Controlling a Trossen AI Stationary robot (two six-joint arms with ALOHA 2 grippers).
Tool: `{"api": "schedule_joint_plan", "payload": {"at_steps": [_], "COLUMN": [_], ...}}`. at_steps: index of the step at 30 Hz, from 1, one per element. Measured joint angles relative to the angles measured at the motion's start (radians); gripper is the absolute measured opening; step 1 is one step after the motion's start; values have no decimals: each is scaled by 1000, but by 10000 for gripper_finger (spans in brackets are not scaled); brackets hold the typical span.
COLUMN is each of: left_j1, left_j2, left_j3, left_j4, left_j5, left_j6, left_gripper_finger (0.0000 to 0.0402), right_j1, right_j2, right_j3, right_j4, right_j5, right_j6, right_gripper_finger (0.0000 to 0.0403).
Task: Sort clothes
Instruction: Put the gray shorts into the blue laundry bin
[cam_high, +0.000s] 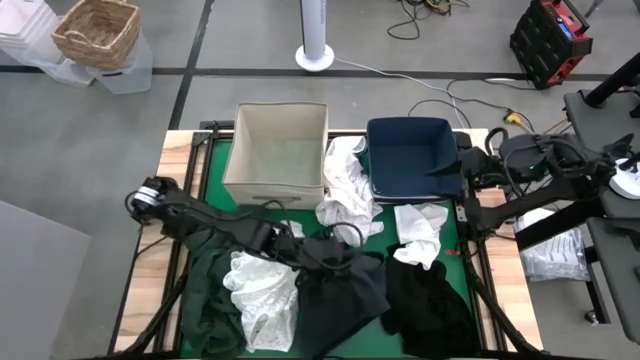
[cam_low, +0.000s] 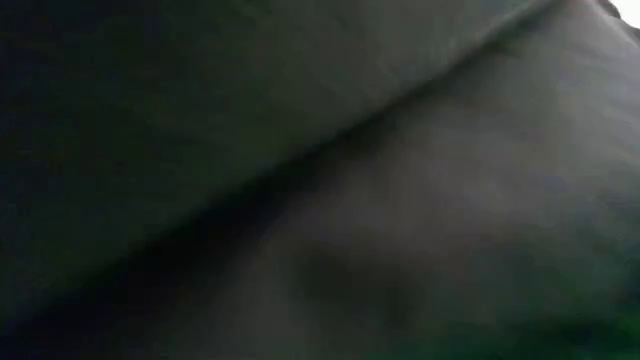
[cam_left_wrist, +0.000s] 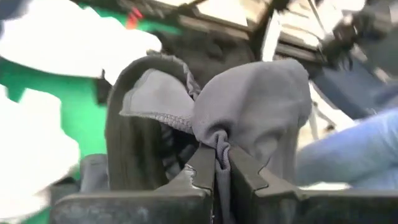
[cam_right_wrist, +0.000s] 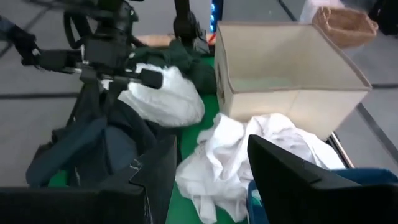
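The clothes lie in a heap on the green mat: a black garment (cam_high: 345, 290), a white lacy one (cam_high: 262, 292), a dark green one (cam_high: 208, 290), another black one (cam_high: 432, 298), and white ones (cam_high: 345, 190) (cam_high: 420, 232). My left gripper (cam_high: 335, 250) reaches in from the table's left and is shut on the black garment (cam_left_wrist: 249, 99). My right gripper (cam_right_wrist: 214, 183) is raised at the table's right by the navy bin (cam_high: 410, 155), open and empty. Dark cloth fills the low view. My left gripper pinches a bunched-up fold (cam_left_wrist: 219, 144) of the black garment between its two fingers (cam_left_wrist: 199, 171). Cloth puffs out past the fingertips on both sides. The fingers slant down from the table's left. The garment (cam_right_wrist: 106, 149) hangs slack below them, its lower part on the heap.
A beige fabric box (cam_high: 277, 150) and the navy bin stand side by side at the table's far edge. A white garment (cam_right_wrist: 249, 149) lies between them and spills onto the mat. A wicker basket (cam_high: 97, 30) and a white fan base (cam_high: 314, 57) stand on the floor beyond.
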Motion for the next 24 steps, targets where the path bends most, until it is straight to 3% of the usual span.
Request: {"api": "schedule_joint_plan", "payload": {"at_steps": [7,13,18,24], "left_j1": [1,3,18,26], "left_j2": [-65,-37,28,111], "left_j3": [0,78,226,492], "left_j4": [8,8,-46,-336], "left_j5": [-237,-436,-553,-681], "left_j6": [-96,-215,-217,-247], "left_gripper_finger": [0,0,0,0], "right_j1": [0,0,0,0], "right_j2": [-104,-149,-148,-141], "right_j3": [-181,-304,-327,-322], "right_j4": [273,537,630,637], "right_j5": [0,0,-27,-102], "right_j6": [-88,-158,-164,-175], "right_gripper_finger": [189,189,189,189]}}
